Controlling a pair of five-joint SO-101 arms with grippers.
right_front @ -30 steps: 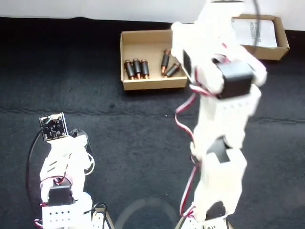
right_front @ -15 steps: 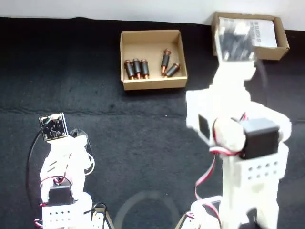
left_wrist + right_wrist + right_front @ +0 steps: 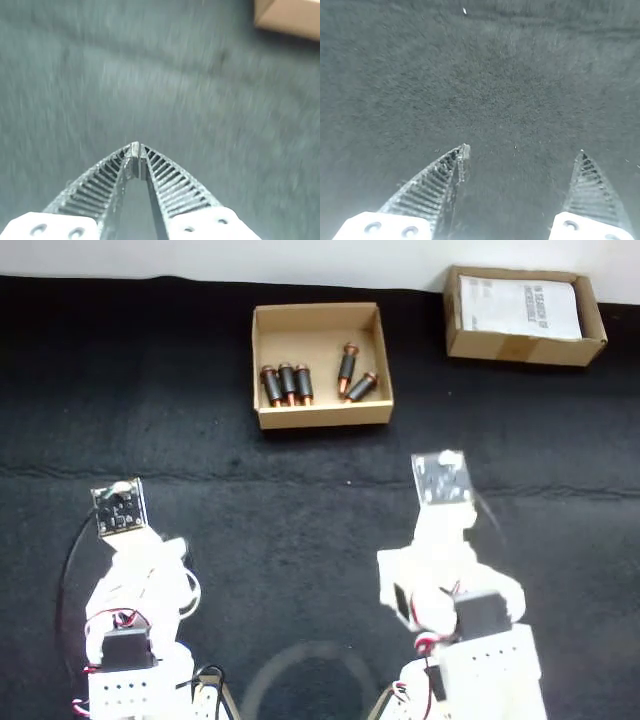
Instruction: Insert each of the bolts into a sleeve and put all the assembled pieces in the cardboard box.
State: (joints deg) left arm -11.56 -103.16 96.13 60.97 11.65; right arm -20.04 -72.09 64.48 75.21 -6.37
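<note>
Judging it done: sleeved copper bolts (image 3: 288, 385) lie in the far brown cardboard box (image 3: 318, 417); my left pincer (image 3: 135, 151) is pressed together, my right pincer (image 3: 522, 156) spread empty; next, just park.

The paper sheet (image 3: 520, 307) carries print large enough to read.

Left tool (image 3: 135, 152) tips touching; right tool (image 3: 523, 150) spread wide; both angled downward.

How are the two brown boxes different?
The middle box holds five dark bolt pieces; the corner box holds a white sheet. The middle box looks squarer; the corner box looks wider and sits farther back. Both are brown cardboard on the black mat.
</note>
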